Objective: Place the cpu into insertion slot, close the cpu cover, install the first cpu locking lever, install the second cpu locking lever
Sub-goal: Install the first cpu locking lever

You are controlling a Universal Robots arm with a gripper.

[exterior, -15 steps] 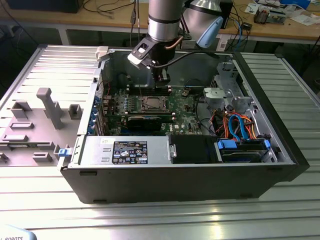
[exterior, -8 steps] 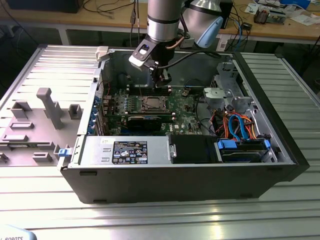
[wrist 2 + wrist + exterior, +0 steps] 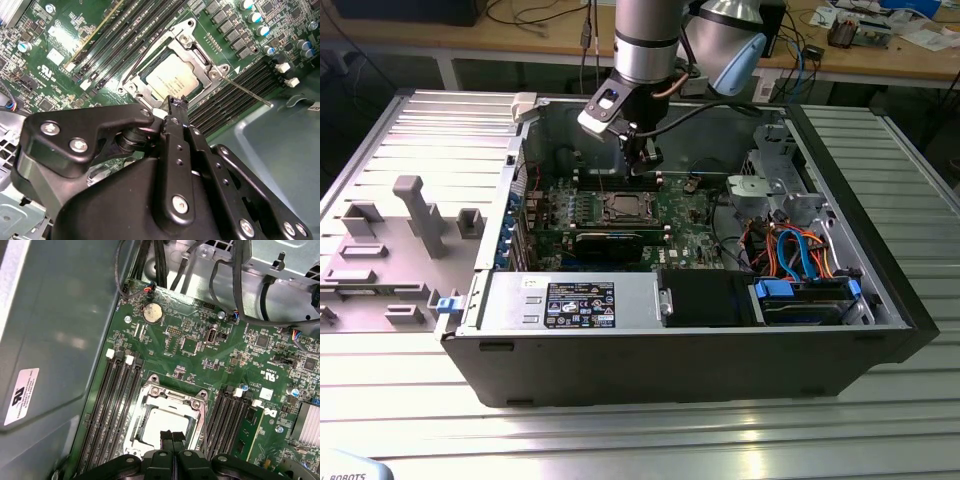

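The gripper [image 3: 643, 163] hangs inside the open computer case [image 3: 670, 370], just above the insertion slot [image 3: 620, 207] on the green circuit board [image 3: 692, 228]. In both wrist views its two fingertips are pressed together with nothing between them, poised over the slot's near edge [image 3: 172, 105] [image 3: 170, 436]. The black gripper body hides that edge of the slot and the board behind it. The cpu [image 3: 170, 77] [image 3: 157, 421] lies flat in the slot, its pale metal top showing through the window of the cpu cover [image 3: 199, 51] [image 3: 170, 398], which lies down over it. Part of the chip is masked by the fingertips in the first wrist view. One thin lever rod [image 3: 245, 90] juts out from a corner of the slot and crosses the dark memory slots [image 3: 220, 107] beside it, its free end clear of the cover – it looks unlatched. A second rod [image 3: 149, 51] runs along the opposite side of the slot; whether it is hooked down cannot be made out. In the exterior view the slot is small, but the chip and one rod can be seen.
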